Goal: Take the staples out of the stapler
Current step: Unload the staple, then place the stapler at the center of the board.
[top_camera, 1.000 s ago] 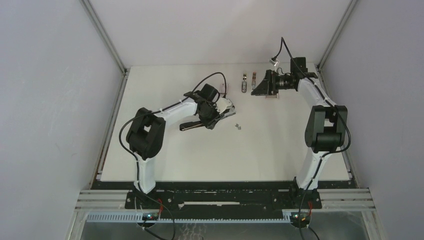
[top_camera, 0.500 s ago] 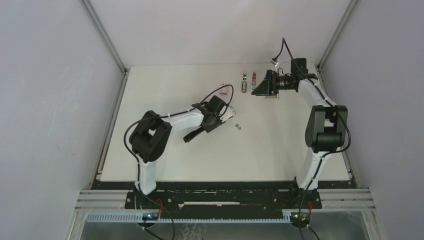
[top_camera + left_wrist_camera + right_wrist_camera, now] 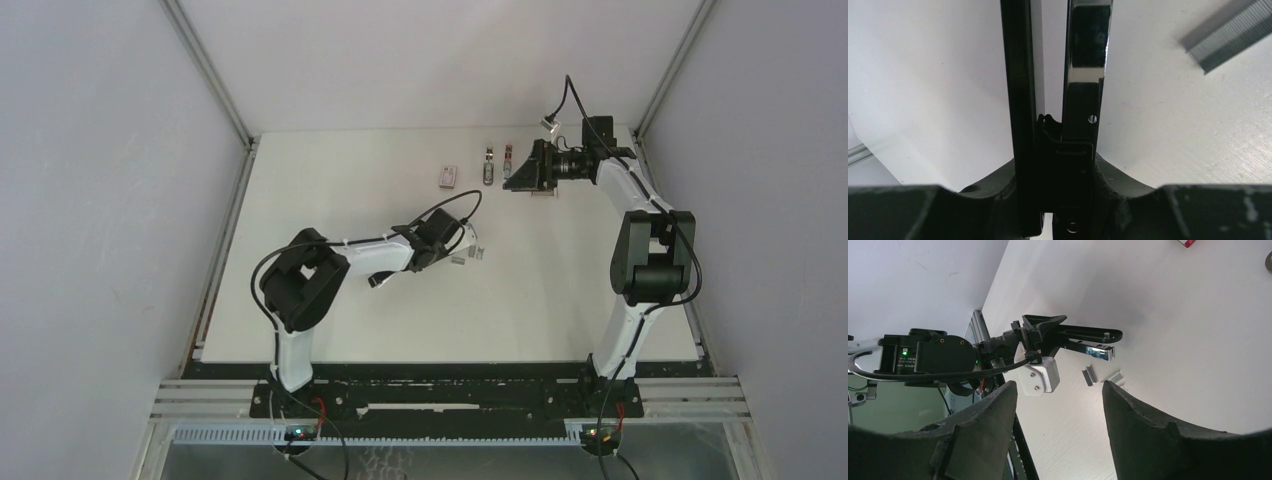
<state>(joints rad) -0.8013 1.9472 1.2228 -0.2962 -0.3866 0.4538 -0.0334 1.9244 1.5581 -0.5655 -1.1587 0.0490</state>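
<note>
My left gripper (image 3: 444, 245) is shut on the black stapler (image 3: 1085, 75), which is hinged open. Its black top arm (image 3: 1020, 90) and chrome magazine (image 3: 1087, 45) point away from the wrist, low over the table. The right wrist view shows the stapler (image 3: 1083, 337) side on, chrome tip just beside the staples. Short grey strips of staples (image 3: 478, 253) lie on the table beside the stapler tip. One strip shows in the left wrist view (image 3: 1225, 32), and two show in the right wrist view (image 3: 1089, 375). My right gripper (image 3: 518, 172) is open and empty at the back right (image 3: 1058, 387).
A small pinkish box (image 3: 448, 177) lies at the back centre. Two small objects (image 3: 488, 165) lie next to the right gripper at the back. The table's left edge and frame rail (image 3: 975, 322) show in the right wrist view.
My left arm has swung nearer and to the right with the stapler, bringing its tip down beside the staples and uncovering the pinkish box. The right arm has not moved.
</note>
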